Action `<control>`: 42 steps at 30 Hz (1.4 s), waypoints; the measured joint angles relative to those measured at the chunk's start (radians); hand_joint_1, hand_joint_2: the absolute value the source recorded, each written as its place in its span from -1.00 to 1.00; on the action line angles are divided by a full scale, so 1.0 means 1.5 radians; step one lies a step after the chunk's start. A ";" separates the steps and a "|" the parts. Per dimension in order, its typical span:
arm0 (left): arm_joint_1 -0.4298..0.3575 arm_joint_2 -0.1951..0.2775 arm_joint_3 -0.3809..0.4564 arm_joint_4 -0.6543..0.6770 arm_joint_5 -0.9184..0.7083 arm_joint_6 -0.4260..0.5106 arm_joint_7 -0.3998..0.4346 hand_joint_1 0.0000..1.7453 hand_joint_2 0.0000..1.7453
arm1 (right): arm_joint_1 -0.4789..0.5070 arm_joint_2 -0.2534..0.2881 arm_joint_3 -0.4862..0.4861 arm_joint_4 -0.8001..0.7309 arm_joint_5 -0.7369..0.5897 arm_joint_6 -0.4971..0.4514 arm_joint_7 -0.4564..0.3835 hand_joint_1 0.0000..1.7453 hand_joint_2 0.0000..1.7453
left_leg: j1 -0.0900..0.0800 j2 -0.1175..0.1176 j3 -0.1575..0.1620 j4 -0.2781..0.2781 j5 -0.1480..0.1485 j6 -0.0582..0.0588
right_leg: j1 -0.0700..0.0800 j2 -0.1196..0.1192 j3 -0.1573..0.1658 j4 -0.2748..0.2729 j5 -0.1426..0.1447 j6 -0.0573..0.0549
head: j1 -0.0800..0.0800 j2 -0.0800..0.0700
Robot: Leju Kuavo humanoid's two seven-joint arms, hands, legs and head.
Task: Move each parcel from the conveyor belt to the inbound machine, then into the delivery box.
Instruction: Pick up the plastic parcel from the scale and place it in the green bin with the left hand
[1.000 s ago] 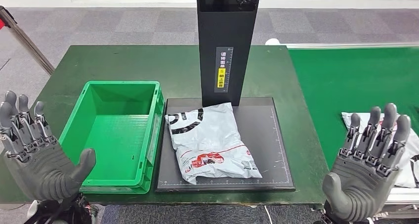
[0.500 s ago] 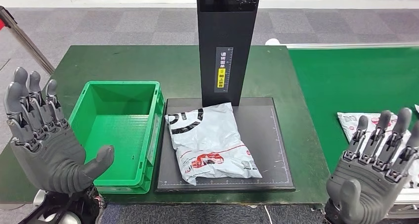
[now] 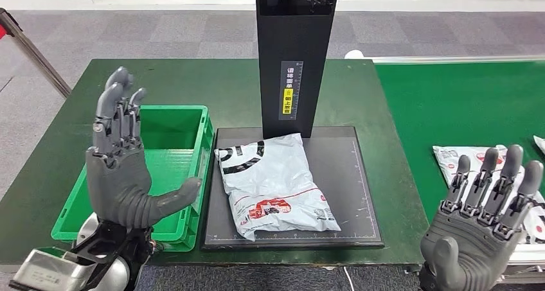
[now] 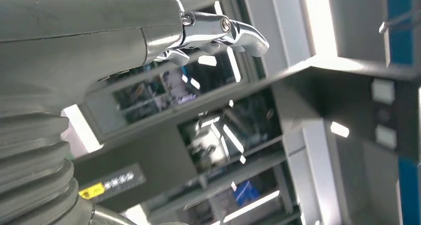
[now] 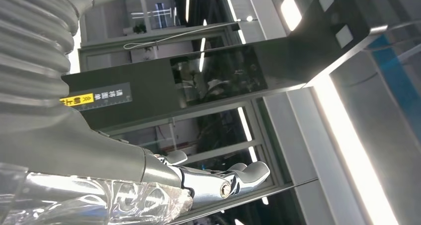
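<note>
Crumpled grey parcel [image 3: 273, 184], red print

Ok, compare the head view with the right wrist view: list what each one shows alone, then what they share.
Head view alone: the grey parcel lying on the inbound machine's black platform, the empty green delivery box, the green conveyor belt carrying another parcel, and the open left hand.

Right wrist view alone: ceiling lights and glazed framing behind.

Shared: the machine's black column with its yellow label, and the open right hand.
</note>
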 joint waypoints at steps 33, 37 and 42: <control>-0.129 0.011 -0.111 0.286 -0.139 -0.131 0.044 -1.00 1.00 | -0.041 0.008 0.000 0.029 0.003 -0.007 0.000 -1.00 1.00 | 0.000 0.000 0.000 0.000 0.000 0.000 | 0.000 0.001 0.000 0.000 0.000 0.000 | 0.000 0.000; -0.156 0.016 -0.133 0.325 -0.156 -0.159 0.042 -1.00 1.00 | -0.068 -0.002 0.000 0.042 -0.013 -0.009 0.000 -1.00 1.00 | 0.000 0.000 0.000 0.000 0.000 0.000 | 0.000 0.001 0.000 0.000 0.000 0.000 | 0.000 0.000; -0.182 0.031 -0.159 0.373 -0.167 -0.186 0.018 -1.00 1.00 | -0.116 -0.034 0.000 0.085 -0.030 -0.027 0.000 -1.00 1.00 | 0.000 0.000 0.000 0.000 0.000 0.000 | 0.000 0.001 0.000 0.000 0.001 0.000 | 0.000 0.000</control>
